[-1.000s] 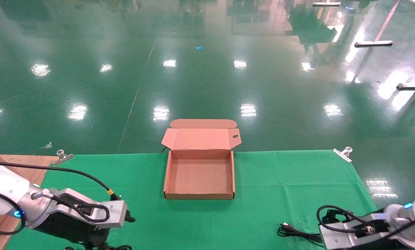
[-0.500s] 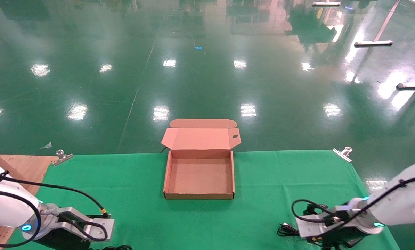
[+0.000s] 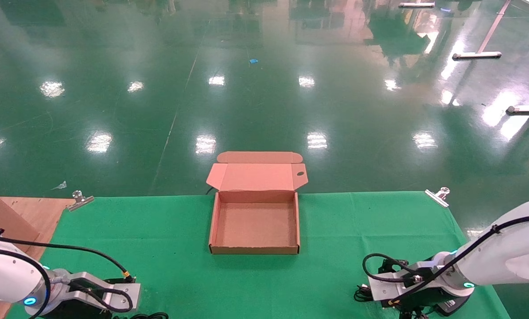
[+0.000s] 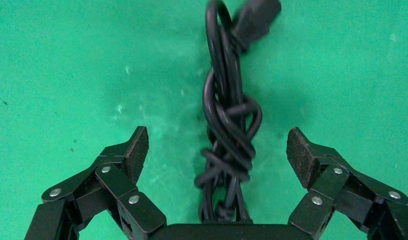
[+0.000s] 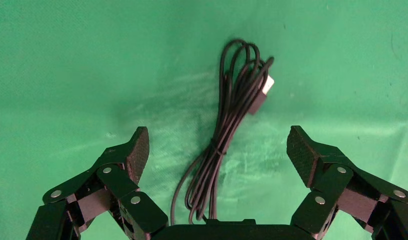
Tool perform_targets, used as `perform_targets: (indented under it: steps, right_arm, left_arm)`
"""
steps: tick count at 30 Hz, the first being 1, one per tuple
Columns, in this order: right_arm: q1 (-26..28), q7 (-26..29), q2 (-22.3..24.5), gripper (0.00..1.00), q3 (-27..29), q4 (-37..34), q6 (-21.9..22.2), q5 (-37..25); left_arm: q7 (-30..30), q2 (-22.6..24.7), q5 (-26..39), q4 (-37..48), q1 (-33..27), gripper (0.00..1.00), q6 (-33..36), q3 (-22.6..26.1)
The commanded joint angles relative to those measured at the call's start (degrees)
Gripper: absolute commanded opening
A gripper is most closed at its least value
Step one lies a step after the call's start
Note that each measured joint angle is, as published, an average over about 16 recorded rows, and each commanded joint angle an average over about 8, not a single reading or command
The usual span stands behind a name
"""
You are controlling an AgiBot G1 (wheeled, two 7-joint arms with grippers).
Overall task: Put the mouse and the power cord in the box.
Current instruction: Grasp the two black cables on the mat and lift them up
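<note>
Both claws spread wide above their cables; box open and empty.

I read the left gripper (image 4: 217, 150) at 7 o'clock of the box (image 3: 254, 221), fingers wide apart and straddling the knotted power cord (image 4: 229, 130) on the green cloth (image 3: 335, 221). The right gripper (image 5: 217, 150) sits at 5 o'clock, also spread wide, over the mouse cable (image 5: 232, 125); I cannot see the mouse body.
</note>
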Motion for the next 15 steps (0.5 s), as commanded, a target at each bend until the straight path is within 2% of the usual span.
perform_targets:
  steps: [1, 5, 6, 7, 15]
  right_arm:
    - [0.3, -0.9, -0.4, 0.63, 0.0, -1.3, 0.6, 0.0]
    - [0.8, -2.5, -0.6, 0.12, 0.1, -2.8, 0.9, 0.1]
    - [0.9, -2.9, -0.7, 0.06, 0.1, -3.1, 0.9, 0.2]
    - [1.0, -3.2, -0.7, 0.02, 0.2, -3.4, 0.9, 0.3]
    - [1.6, -5.5, -0.8, 0.0, 0.4, -5.0, 0.9, 0.6]
  left_arm:
    - [0.8, 0.1, -0.5, 1.1, 0.0, 0.7, -0.3, -0.4]
    - [1.9, 0.2, -0.9, 2.3, -0.3, 0.2, -0.6, -0.6]
    - [2.2, 0.3, -0.9, 2.5, -0.3, 0.07, -0.6, -0.6]
    - [2.4, 0.4, -0.9, 2.7, -0.4, 0.0, -0.7, -0.6]
    - [3.5, 1.1, -1.0, 4.2, -0.7, 0.0, -0.9, -0.7]
